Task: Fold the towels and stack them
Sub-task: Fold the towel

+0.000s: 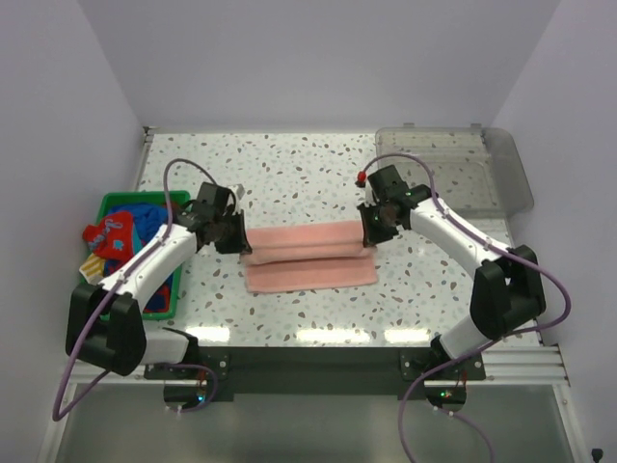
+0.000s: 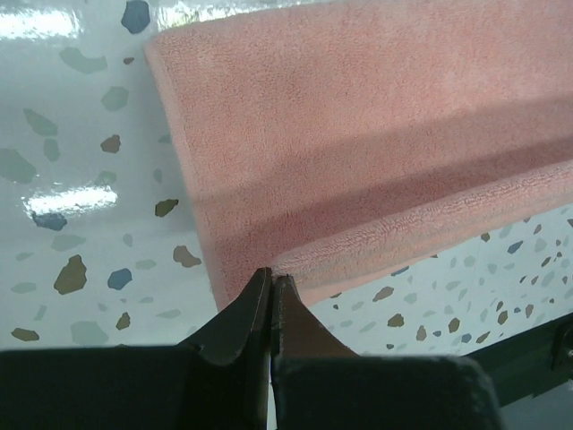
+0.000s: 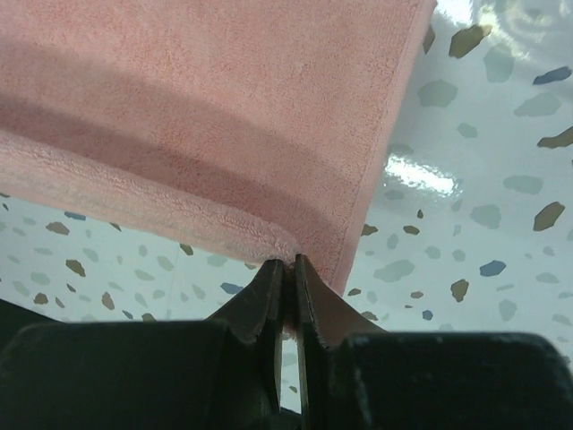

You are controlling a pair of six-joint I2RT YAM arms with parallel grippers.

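Salmon towel (image 1: 308, 260) in left pincer (image 1: 241, 245), right pincer (image 1: 370, 237); basket (image 1: 123, 199) seemingly apart

The pink towel (image 1: 308, 256) is soft terry cloth, matt, with a short fuzzy nap and a flatter, tighter-woven hem along its edges. The table (image 1: 289, 164) is a hard, smooth slab with a speckled stone-chip pattern, glossy enough to throw back bright streaks of light. The left fingers (image 2: 237, 327) and right fingers (image 3: 260, 309) look like dark, matt moulded plastic. The left arm (image 1: 154, 256) and right arm (image 1: 453, 231) wear smooth white shells with a slight sheen, and their joints are black and matt. The basket (image 1: 120, 200) is green plastic, faintly shiny. The tray (image 1: 501, 174) is clear, glossy plastic.
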